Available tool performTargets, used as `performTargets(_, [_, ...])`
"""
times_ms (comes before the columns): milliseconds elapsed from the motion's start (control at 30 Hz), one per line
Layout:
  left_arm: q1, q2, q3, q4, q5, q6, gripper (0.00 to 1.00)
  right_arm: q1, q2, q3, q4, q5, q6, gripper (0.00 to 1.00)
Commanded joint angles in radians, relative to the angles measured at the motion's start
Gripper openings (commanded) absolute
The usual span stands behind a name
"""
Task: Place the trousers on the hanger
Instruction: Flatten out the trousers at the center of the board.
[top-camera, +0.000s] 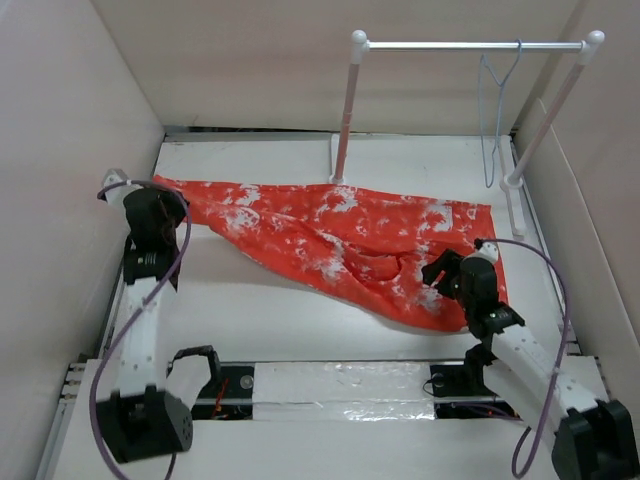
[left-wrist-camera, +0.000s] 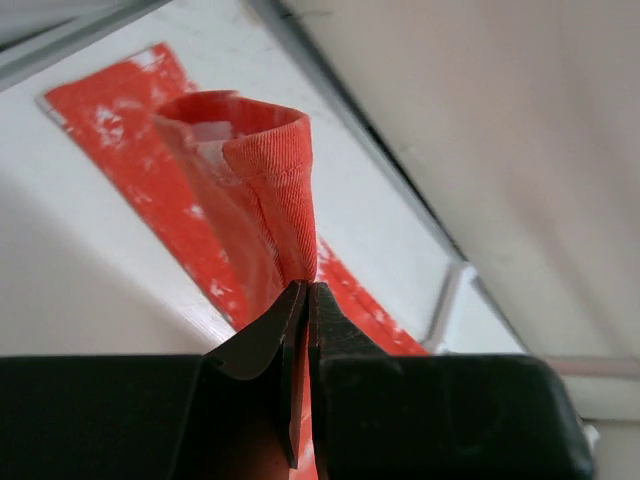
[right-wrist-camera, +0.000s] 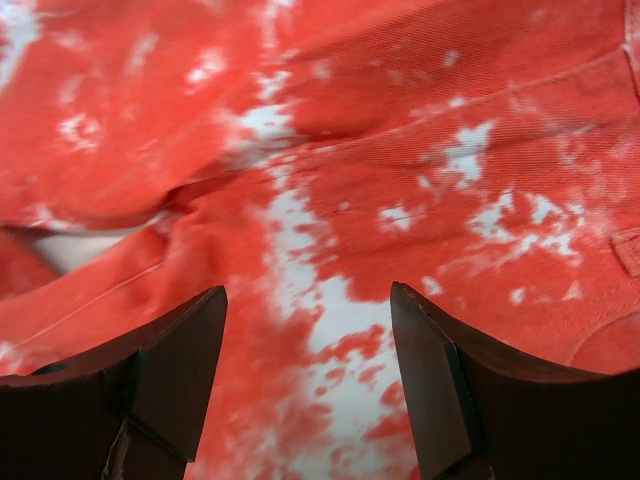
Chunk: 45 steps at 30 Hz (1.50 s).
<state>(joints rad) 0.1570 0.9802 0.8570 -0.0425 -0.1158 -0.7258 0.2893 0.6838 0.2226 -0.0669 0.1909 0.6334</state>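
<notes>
The orange-red trousers (top-camera: 340, 240) with white blotches lie spread across the table from far left to near right. My left gripper (top-camera: 172, 200) is shut on a leg cuff at the left end; in the left wrist view the cuff (left-wrist-camera: 262, 190) rises from the closed jaws of that gripper (left-wrist-camera: 306, 288). My right gripper (top-camera: 440, 272) is open, low over the waist end; the right wrist view shows the gripper (right-wrist-camera: 308, 300) with the trousers' fabric (right-wrist-camera: 330, 200) between its spread fingers. The pale wire hanger (top-camera: 497, 110) hangs from the rail at the back right.
A white two-post rail stand (top-camera: 470, 45) stands at the back, with its posts' feet on the table near the trousers' far edge. Beige walls enclose the table on the left, back and right. A taped strip (top-camera: 330, 385) runs between the arm bases.
</notes>
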Motion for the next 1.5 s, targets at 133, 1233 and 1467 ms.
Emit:
performTargets(133, [-0.019,-0.450,-0.107,-0.074,-0.051,0.084,0.00,-0.140,0.368,0.122,0.245,-0.163,-0.015,0.72])
performTargets(1233, [-0.126,-0.755,-0.164,-0.191,0.272,0.261,0.00,-0.633,0.508,0.237,0.054,-0.307,-0.181,0.30])
performTargets(1467, [-0.159,-0.752,-0.156,-0.194,0.257,0.262,0.00,-0.662,0.659,0.353,0.111,-0.527,-0.207,0.41])
